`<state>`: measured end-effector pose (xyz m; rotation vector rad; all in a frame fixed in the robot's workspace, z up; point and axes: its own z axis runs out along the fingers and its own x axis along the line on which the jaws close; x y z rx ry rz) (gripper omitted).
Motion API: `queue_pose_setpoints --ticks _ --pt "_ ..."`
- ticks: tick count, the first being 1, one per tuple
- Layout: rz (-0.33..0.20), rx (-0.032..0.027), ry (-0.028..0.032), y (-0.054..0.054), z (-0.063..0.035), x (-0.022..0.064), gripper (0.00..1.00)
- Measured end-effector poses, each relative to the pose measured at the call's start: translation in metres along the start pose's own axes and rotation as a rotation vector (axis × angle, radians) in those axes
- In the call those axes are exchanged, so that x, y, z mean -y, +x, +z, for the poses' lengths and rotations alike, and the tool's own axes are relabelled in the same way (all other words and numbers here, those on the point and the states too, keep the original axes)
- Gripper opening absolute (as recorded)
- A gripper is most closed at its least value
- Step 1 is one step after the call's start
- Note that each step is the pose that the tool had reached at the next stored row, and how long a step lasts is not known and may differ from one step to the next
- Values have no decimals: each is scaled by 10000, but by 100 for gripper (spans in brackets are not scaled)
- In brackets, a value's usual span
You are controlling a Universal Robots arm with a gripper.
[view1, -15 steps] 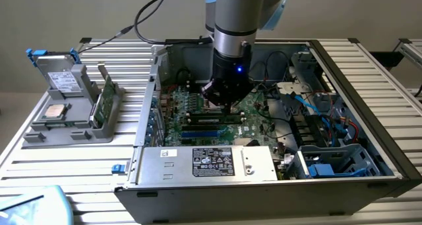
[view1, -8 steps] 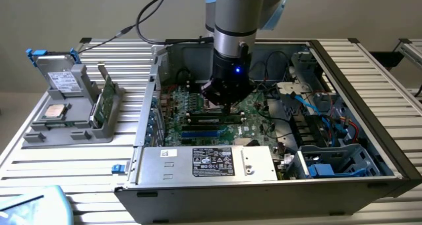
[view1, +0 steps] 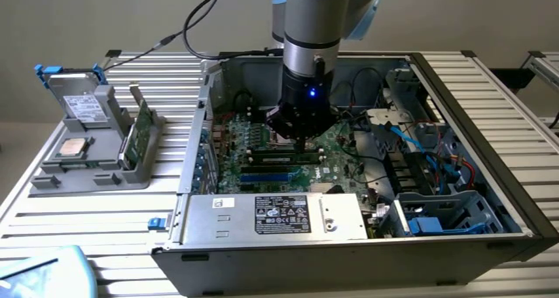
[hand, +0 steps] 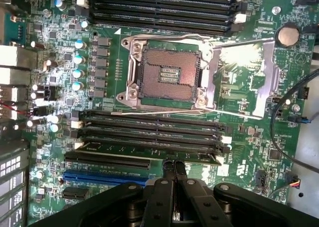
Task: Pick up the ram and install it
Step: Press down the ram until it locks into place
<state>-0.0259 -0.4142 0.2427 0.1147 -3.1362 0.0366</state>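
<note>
1. The robot arm (view1: 310, 29) reaches straight down into the open computer case (view1: 489, 200), which lies on its side on the slatted desk (view1: 52, 213).
2. The hand (hand: 174, 168) is closed, its two fingertips pressed together with nothing between them, and it hovers just above the motherboard (hand: 249, 152).
3. The ram (hand: 149, 148) sits in the slot of the lower bank nearest the hand, lying level along the slot (its green edge and row of chips show in the wrist view); in the exterior view it lies just under the hand (view1: 300, 141), at (view1: 281, 158).
4. The CPU socket (hand: 167, 73) lies open between the two slot banks.
5. Toward the desk's edge at the exterior view's left stands a grey holder (view1: 96, 160) with a green card (view1: 133, 137) upright in it.
6. A power supply (view1: 279, 216) fills the case's near side.
</note>
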Motion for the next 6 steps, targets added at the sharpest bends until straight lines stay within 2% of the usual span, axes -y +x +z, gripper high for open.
queue_pose_setpoints --ticks 6 --pt "1 0 1 0 -4 0 11"
